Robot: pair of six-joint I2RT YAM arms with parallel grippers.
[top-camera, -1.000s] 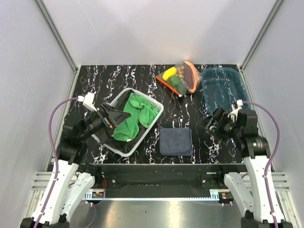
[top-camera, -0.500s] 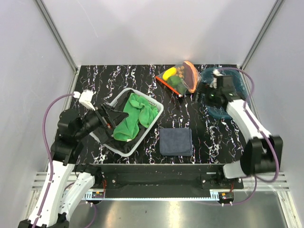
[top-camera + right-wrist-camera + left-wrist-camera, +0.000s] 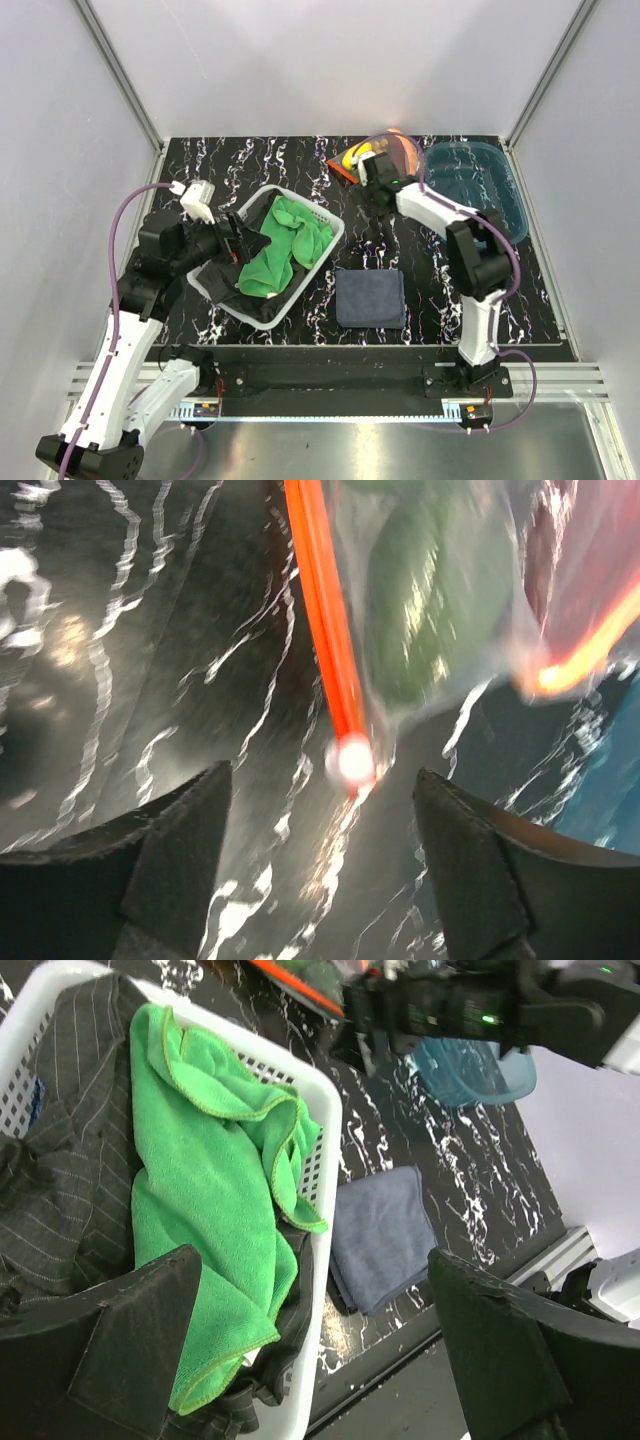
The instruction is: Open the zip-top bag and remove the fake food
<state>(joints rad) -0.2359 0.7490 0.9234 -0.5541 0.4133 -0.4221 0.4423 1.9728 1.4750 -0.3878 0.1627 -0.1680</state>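
The zip-top bag lies at the back middle of the table, partly hidden by my right gripper. A yellow piece of fake food shows at its left end. In the right wrist view the orange-red zip strip runs down to its end between my open right gripper's fingertips, just ahead of them. A green food piece shows through the clear plastic. My left gripper is open and empty over the white basket; it also shows in the left wrist view.
The white basket holds a green cloth and a dark striped garment. A dark blue cloth lies near the front middle. A translucent blue tray stands at the back right, beside the bag.
My right arm has swung from the near right, past the blue tray, to the bag's near-left corner. My left gripper has shifted slightly over the basket.
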